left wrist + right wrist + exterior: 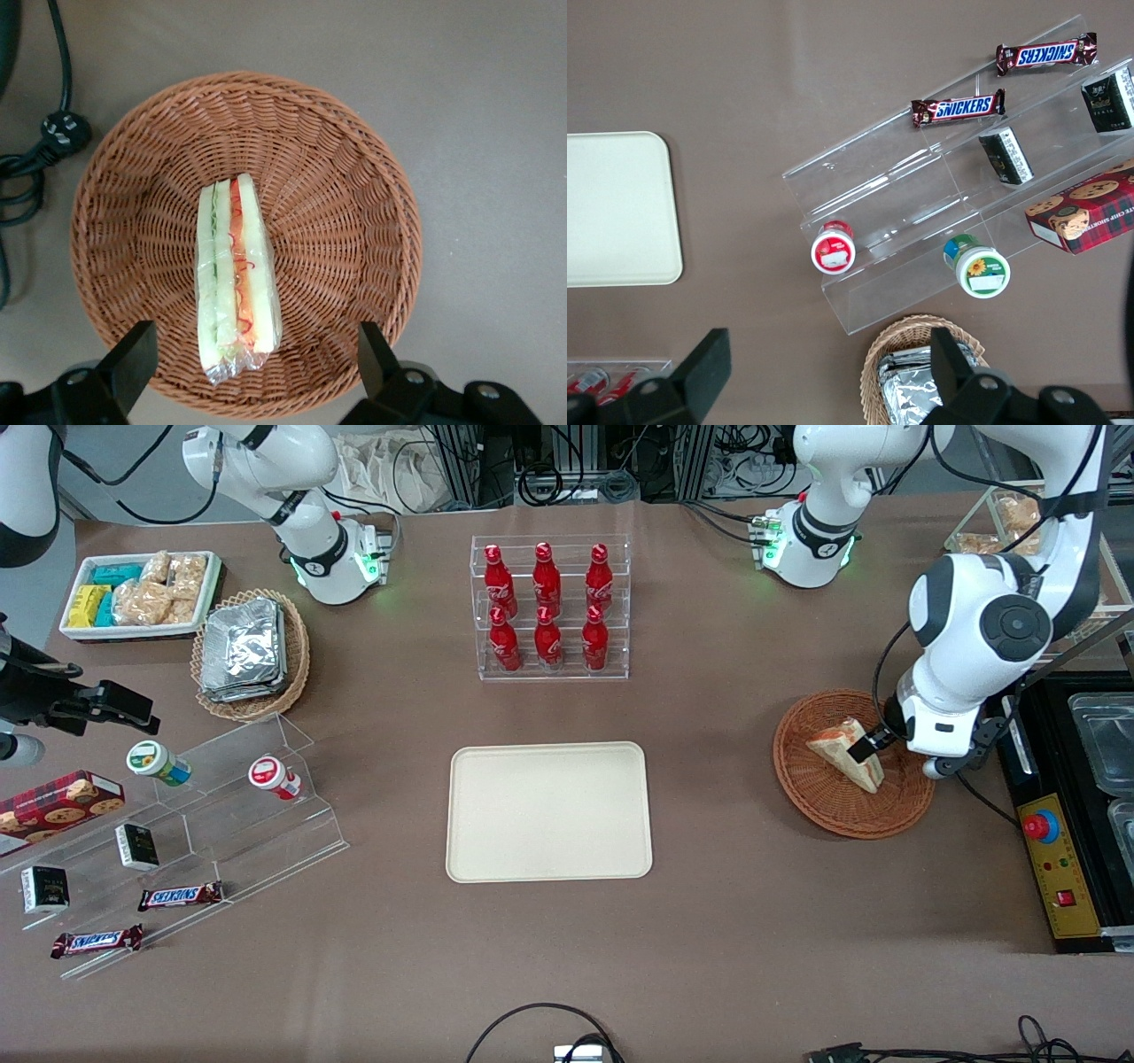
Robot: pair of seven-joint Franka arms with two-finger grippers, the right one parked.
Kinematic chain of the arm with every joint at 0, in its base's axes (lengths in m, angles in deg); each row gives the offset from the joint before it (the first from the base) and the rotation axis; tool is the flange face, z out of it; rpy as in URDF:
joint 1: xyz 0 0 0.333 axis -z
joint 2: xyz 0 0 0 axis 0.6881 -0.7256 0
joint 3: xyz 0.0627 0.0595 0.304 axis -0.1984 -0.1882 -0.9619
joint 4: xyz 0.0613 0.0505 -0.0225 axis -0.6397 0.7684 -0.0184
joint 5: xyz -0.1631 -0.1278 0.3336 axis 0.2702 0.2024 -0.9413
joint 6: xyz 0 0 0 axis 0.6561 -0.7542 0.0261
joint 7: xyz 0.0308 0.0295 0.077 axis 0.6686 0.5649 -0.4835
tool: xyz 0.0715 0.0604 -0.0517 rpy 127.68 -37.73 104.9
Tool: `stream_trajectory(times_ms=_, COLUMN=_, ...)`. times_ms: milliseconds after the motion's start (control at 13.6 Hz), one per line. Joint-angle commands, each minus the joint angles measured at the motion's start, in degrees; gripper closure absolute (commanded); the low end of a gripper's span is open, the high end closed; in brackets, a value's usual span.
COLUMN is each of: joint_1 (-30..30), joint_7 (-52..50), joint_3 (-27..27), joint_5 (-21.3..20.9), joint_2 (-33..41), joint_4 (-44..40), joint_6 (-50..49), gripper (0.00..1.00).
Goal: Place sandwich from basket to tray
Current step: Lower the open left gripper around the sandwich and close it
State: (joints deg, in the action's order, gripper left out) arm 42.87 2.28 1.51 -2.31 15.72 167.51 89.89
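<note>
The sandwich [840, 746] [232, 274], a plastic-wrapped wedge of white bread showing red and green filling, lies in the reddish-brown wicker basket [802, 784] [354, 221] toward the working arm's end of the table. My gripper [873, 755] [255, 359] hangs well above the basket, open. Its two black fingers [133, 354] stand wide apart high above the sandwich. The cream tray [549, 812] [611, 208] lies flat at the table's middle with nothing on it.
A clear rack of red bottles [549, 607] stands farther from the front camera than the tray. A black control box with a red button [1054, 859] lies beside the basket. A cable plug [62, 133] rests near the basket. Snack shelves [204, 824] sit toward the parked arm's end.
</note>
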Motion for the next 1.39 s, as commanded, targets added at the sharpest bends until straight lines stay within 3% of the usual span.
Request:
stream_trajectory(times_ms=0, joint_1=0.26, joint_7=-2.90, joint_3=-0.08, joint_5=-0.85, joint_2=2.00, joint_4=6.62, joint_6=6.77, gripper=0.00)
stream_trajectory(times_ms=1173, joint_1=-0.36, joint_7=-6.15, joint_3=-0.26, joint_5=-0.94, joint_2=-4.68, joint_4=13.75, joint_6=21.55, gripper=0.00)
stream_trajectory(times_ms=1246, joint_1=-0.36, joint_7=-6.15, joint_3=-0.26, joint_5=-0.94, joint_2=-4.68, joint_4=13.75, joint_6=21.55, gripper=0.07)
stream_trajectory(times_ms=1319, joint_1=-0.27, joint_7=-5.98, joint_3=-0.26, joint_5=-1.20, joint_2=-4.68, joint_4=13.75, joint_6=21.55, gripper=0.22)
